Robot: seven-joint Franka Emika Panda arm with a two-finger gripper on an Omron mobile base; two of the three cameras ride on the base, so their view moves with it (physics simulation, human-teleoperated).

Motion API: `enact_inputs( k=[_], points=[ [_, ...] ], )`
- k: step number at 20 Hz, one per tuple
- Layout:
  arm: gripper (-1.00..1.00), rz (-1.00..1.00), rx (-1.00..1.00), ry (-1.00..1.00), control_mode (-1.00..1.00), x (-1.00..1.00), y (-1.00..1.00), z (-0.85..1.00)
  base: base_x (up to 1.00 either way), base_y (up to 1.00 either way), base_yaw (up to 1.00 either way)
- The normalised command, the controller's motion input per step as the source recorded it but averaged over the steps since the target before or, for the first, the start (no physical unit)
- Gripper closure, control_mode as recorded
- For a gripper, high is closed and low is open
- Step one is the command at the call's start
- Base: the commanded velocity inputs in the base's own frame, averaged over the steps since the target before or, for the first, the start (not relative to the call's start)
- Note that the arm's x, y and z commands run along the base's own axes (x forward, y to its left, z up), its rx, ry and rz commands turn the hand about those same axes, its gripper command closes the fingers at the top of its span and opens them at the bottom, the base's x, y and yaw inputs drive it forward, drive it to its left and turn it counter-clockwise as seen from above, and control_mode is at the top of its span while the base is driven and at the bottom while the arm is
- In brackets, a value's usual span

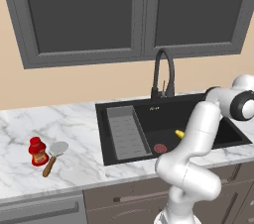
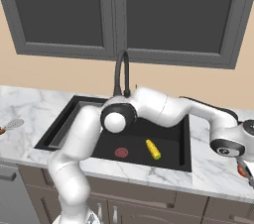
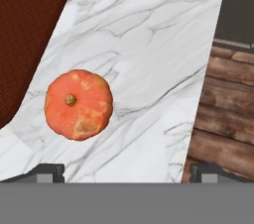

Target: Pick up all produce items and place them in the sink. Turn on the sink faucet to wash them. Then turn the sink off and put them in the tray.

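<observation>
My gripper (image 3: 124,171) hangs fully open and empty over the marble surface (image 3: 149,44). The orange-red vegetable (image 3: 78,104) lies just ahead of my fingertips, left of centre, stem end facing me, beside the tray (image 3: 25,29). It looks firm, light and smooth-skinned, likely to roll, so I would take it across its middle. The corn cob (image 2: 153,149) already lies in the sink (image 2: 168,161).

Corn cob (image 2: 153,149) in the sink (image 2: 168,139) right of the drain (image 2: 121,152), vegetable (image 3: 78,104) on the tabletop (image 3: 149,44) beside the tray (image 3: 25,29), faucet (image 1: 162,72) behind the sink
</observation>
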Motion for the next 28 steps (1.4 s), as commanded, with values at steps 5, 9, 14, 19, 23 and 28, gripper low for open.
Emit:
enact_inputs(
  k=[5,9,14,19,23,28],
  points=[
    [-1.0,0.0,0.0,0.0,-1.0,0.1,0.0,-0.26,0.0,0.0,0.0],
    [-1.0,0.0,0.0,0.0,-1.0,0.14,0.06,-0.19,0.0,0.0,0.0],
    [-1.0,0.0,0.0,0.0,-1.0,0.12,0.02,-0.04,0.0,0.0,0.0],
    [-1.0,0.0,0.0,0.0,-1.0,0.1,-0.04,-0.06,0.0,0.0,0.0],
    [-1.0,0.0,0.0,0.0,-1.0,0.15,-0.07,-0.06,0.0,0.0,0.0],
    [-1.0,0.0,0.0,0.0,-1.0,0.14,-0.17,-0.01,0.0,0.0,0.0]
  ],
)
